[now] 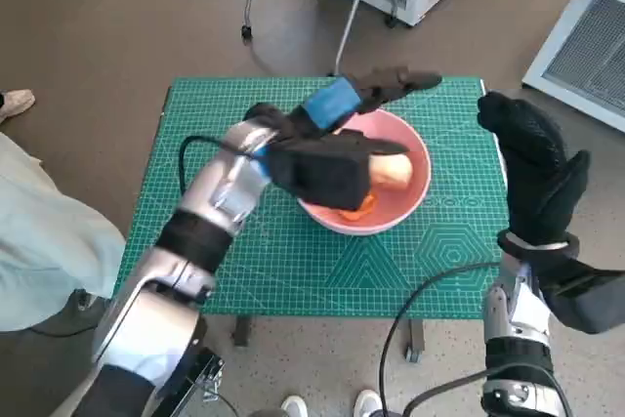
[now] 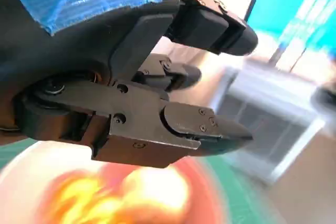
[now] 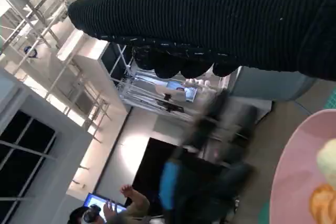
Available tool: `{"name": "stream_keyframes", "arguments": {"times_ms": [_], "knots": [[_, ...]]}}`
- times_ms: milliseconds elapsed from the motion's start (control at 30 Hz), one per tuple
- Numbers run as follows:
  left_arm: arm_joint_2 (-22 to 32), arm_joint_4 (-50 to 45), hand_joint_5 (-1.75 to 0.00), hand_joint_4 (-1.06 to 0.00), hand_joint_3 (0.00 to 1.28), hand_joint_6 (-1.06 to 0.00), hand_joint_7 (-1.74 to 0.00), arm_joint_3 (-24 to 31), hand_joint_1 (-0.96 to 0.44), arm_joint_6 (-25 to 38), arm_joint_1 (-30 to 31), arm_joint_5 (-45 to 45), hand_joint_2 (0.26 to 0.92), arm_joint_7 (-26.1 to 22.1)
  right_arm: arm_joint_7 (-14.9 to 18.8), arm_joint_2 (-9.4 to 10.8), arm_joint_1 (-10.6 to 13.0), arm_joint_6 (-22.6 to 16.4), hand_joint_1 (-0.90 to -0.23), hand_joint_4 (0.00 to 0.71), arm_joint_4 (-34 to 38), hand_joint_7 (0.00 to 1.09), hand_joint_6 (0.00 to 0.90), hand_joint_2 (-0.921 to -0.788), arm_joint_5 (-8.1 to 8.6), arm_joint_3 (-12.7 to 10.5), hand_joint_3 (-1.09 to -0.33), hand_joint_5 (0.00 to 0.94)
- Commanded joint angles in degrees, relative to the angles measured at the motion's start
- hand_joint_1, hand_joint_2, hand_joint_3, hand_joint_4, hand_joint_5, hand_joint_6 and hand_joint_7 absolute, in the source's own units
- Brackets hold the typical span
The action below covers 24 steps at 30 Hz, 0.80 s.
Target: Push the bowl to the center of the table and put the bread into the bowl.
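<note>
**Bowl at mid-table with bread inside; both hands empty**

Bowl [image 1: 376, 178], pink, sits on the green mat [image 1: 293, 261] near the middle of the table, slightly toward the far side. Bread [image 1: 394, 173], a pale piece, lies inside it beside something orange [image 1: 356, 210]. Judged from this, both the push and the placing look done; only drawing the arms back seems left.

Left hand [image 1: 332, 144] hovers over the bowl's left half, fingers spread and holding nothing. Right hand [image 1: 532, 168] is raised to the right of the bowl, fingers apart, also empty.

Head view alone gives the bowl's place on the table. Left wrist view shows the fingers [image 2: 205, 129] bare above the blurred bowl contents. Right wrist view catches the bowl rim [image 3: 294, 166] and a person [image 3: 113, 211] in the room beyond.
</note>
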Motion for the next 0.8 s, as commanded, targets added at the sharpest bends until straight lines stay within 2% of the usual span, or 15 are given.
{"name": "stream_keyframes", "arguments": {"times_ms": [33, 200, 467, 633, 800], "knots": [[1.4, -4.8, -0.09, -0.58, 0.16, -0.57, -0.35, 4.8, -0.25, -4.3, 6.1, -4.4, 0.921, 4.0, -1.4, -0.2, -1.4, 1.2, -0.694, 0.45, -0.6, 0.65, 0.173, -0.921, -1.27, 0.5, -0.746, 0.0], [0.3, -8.2, -0.07, -0.55, 0.16, -0.52, -0.33, 9.9, -0.29, -10.3, 11.8, -10.5, 0.921, 7.0, -2.8, -0.4, -2.6, 1.8, -0.686, 0.435, -1.2, 0.7, 0.131, -0.921, -2.31, 0.7, -0.766, 0.0], [-4.3, -13.0, -0.03, -0.5, 0.17, -0.44, -0.31, 14.9, -0.29, -13.1, 19.2, -21.7, 0.921, 5.6, -5.1, -0.3, -4.5, 1.9, -0.679, 0.402, -1.0, 0.74, 0.101, -0.921, -4.12, 1.3, -0.781, 0.0], [-4.3, -14.4, -0.02, -0.49, 0.19, -0.42, -0.31, 15.6, -0.29, -14.4, 21.1, -22.4, 0.921, 5.3, -6.9, 0.3, -5.4, 1.8, -0.66, 0.391, -1.1, 0.74, 0.09, -0.921, -6.47, 2.3, -0.788, 0.0], [-3.6, -14.5, -0.02, -0.48, 0.19, -0.39, -0.31, 15.8, -0.29, -16.2, 21.9, -20.6, 0.921, 6.5, -7.6, 0.4, -6.4, 3.0, -0.638, 0.382, -1.4, 0.77, 0.065, -0.921, -7.19, 3.2, -0.799, 0.001]]}}
